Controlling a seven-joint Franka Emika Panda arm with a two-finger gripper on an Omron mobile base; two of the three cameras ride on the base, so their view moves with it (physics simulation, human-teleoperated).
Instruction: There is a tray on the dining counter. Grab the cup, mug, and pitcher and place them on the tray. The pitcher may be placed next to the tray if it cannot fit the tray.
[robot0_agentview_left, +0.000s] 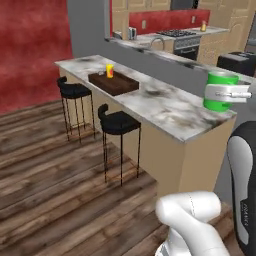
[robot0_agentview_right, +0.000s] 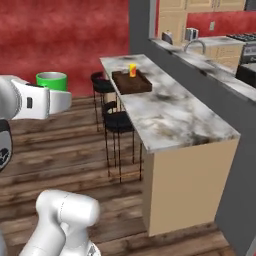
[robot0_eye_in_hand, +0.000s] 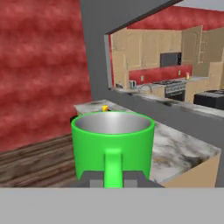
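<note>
My gripper (robot0_agentview_left: 220, 94) is shut on the bright green mug (robot0_agentview_left: 220, 89), holding it upright in the air off the near end of the dining counter (robot0_agentview_left: 165, 110). In the hand view the mug (robot0_eye_in_hand: 113, 140) is close up with its handle toward the camera, and the gripper (robot0_eye_in_hand: 113, 180) clamps the mug's body from both sides. The dark brown tray (robot0_agentview_left: 114, 83) lies toward the counter's far end, with the yellow cup (robot0_agentview_left: 109, 70) standing on it. From the right base view the mug (robot0_agentview_right: 51, 80) and gripper (robot0_agentview_right: 51, 93) hang left of the counter (robot0_agentview_right: 170, 115); tray (robot0_agentview_right: 132, 82) and cup (robot0_agentview_right: 132, 69) lie beyond. A small amber vessel (robot0_agentview_left: 203, 26) by the stove is too small to tell apart as the pitcher.
Two black bar stools (robot0_agentview_left: 73, 90) (robot0_agentview_left: 119, 122) stand along the counter's open side on the wooden floor. A raised grey ledge (robot0_agentview_left: 165, 56) runs along the counter's far edge, with a dark toaster (robot0_agentview_left: 237, 62) and the stove (robot0_agentview_left: 177, 34) behind it.
</note>
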